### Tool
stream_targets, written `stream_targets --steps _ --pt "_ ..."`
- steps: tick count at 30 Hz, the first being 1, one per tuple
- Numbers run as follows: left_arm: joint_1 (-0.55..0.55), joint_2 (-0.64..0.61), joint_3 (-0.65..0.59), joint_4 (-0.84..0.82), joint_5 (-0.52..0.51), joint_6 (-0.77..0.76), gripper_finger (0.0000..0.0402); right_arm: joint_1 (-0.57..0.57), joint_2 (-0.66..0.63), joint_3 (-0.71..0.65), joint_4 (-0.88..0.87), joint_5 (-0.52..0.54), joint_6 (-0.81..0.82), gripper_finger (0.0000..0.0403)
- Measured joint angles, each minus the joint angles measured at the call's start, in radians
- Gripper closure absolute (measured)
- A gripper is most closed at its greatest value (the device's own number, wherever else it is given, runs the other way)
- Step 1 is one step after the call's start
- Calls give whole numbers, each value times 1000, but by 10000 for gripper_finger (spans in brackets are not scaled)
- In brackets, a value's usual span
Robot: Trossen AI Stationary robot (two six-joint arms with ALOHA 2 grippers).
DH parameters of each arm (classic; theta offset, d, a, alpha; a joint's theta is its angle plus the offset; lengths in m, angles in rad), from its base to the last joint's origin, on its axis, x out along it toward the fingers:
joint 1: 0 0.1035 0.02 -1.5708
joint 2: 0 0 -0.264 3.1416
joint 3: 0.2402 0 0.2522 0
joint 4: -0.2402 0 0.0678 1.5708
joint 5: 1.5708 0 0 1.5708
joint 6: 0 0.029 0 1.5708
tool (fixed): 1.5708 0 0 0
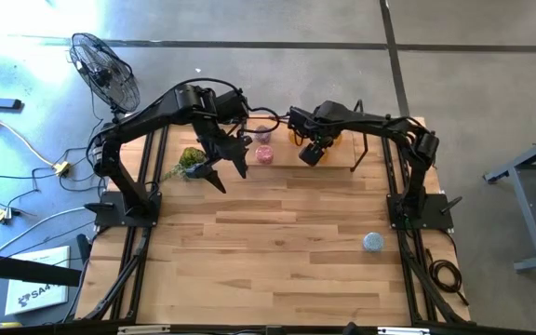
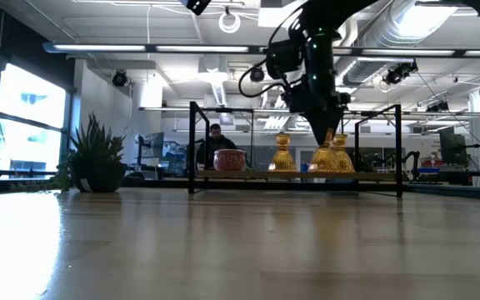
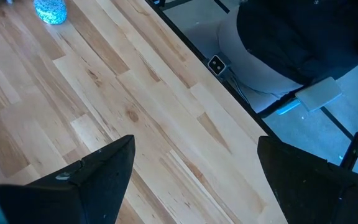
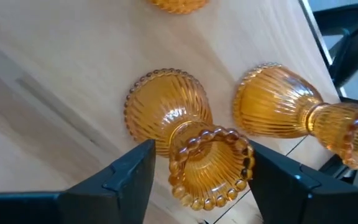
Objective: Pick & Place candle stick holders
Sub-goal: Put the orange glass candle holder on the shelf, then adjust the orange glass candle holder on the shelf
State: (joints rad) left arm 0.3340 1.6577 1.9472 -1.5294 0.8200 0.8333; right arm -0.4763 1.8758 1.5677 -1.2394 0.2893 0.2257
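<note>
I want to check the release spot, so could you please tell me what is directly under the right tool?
An amber holder stands upright on the raised wooden shelf between the open fingers of the right tool. A second amber holder stands beside it. Its base contact is covered.

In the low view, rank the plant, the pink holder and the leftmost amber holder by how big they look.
1. Plant, clearly largest.
2. Leftmost amber holder.
3. Pink holder.
The last two look close, one taller, one wider; differing nearness to the camera leaves true sizes unsure.
</note>
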Motion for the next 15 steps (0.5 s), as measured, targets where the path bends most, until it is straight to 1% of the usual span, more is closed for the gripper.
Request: stream_targets --steps 2,5,6,10,15 --pt "0 0 0 0 0 0 66 11 0 0 1 30 -2 168" --pt "0 0 0 0 0 0 66 26 0 8 1 111 -10 166" --pt "0 0 0 0 0 0 66 30 0 13 3 120 -17 166" --pt "0 0 0 0 0 0 66 49 0 45 3 129 -28 165" --pt "0 0 0 0 0 0 66 87 0 118 -2 124 -49 164"
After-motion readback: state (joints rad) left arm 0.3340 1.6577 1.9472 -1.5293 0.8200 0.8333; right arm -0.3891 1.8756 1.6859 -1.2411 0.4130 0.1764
